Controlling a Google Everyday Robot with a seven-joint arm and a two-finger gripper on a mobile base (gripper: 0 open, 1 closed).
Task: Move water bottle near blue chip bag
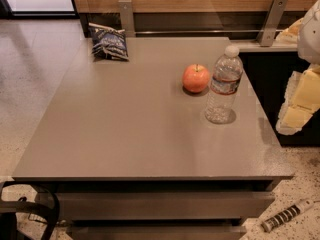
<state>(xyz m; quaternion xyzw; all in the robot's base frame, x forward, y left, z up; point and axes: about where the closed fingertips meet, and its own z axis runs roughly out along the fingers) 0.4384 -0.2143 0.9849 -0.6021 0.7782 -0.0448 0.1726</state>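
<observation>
The water bottle point(223, 86) stood upright near the table's point(125, 134) right edge, a red apple point(195, 78) just beside it. The blue chip bag point(109, 44) lay at the far left corner, well apart — the apple sat between them. My pincer point(299, 101) hung beyond the table's right side — open or closed, I could not tell.

The gripper point(299, 104) (pale and blurred) hangs right of the water bottle point(223, 84), its arm point(312, 31) cut by the right edge.

Clear, white-capped water bottle point(223, 84) stands upright on the tabletop's point(140, 134) right side. The crinkled blue chip bag point(109, 43) lies far-left, well apart. The claw point(299, 104) hangs beyond the right edge.
</observation>
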